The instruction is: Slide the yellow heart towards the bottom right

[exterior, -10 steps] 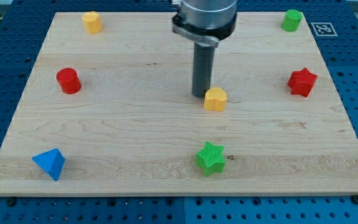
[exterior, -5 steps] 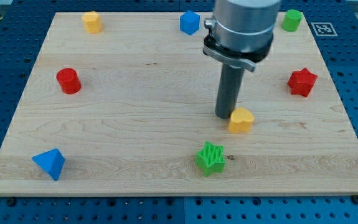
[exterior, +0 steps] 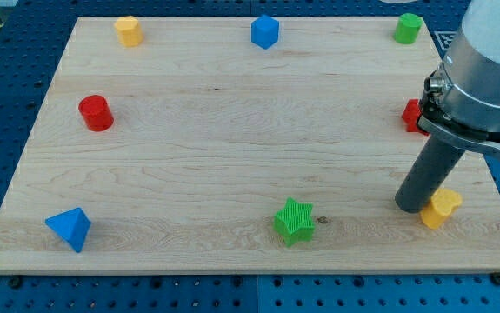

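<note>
Tip (exterior: 412, 207) touching yellow heart's (exterior: 442, 209) left side

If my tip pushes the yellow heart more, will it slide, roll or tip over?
The yellow heart looks low and flat-bottomed, so it probably slides and does not roll. My tip touches its left side, off-centre, so it may turn a little. The wooden board looks smooth.

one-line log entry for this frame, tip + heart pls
tip: touching yellow heart's upper-left side | yellow heart: near board's bottom-right corner | red star: partly hidden behind arm | green star: untouched
</note>
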You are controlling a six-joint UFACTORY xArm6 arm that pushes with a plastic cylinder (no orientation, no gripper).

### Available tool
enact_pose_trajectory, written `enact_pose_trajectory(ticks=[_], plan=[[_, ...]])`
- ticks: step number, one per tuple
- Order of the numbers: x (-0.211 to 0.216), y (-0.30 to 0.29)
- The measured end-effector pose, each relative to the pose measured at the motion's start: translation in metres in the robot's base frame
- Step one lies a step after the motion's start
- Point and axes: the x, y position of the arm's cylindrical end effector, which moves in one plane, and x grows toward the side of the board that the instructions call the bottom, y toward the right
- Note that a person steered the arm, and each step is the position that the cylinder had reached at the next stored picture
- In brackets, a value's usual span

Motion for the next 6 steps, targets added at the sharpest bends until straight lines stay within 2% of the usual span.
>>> enact_pose_trajectory(ticks=[3, 4, 6], plan=[[0.001, 0.037], [0.001, 0.019], [-0.074, -0.083]])
